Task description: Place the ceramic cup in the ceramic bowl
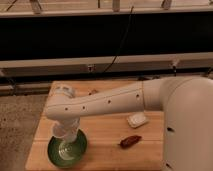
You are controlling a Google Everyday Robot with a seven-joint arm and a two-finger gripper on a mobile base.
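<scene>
The green ceramic bowl (80, 146) sits at the front left corner of the wooden table (107, 152). My arm reaches from the right across the table and bends down over the bowl. My gripper (64, 128) hangs straight above the bowl's paler centre. A pale white-grey shape under the wrist looks like the ceramic cup (66, 137), low over or inside the bowl. I cannot tell whether the cup rests on the bowl or is held. The arm hides only the top of the gripper.
A flat white rectangular thing (137, 119) lies at the table's right middle. A reddish-brown object (130, 141) lies in front of it. A small dark item (93, 92) sits near the far edge. The table's left edge drops to speckled floor (20, 125).
</scene>
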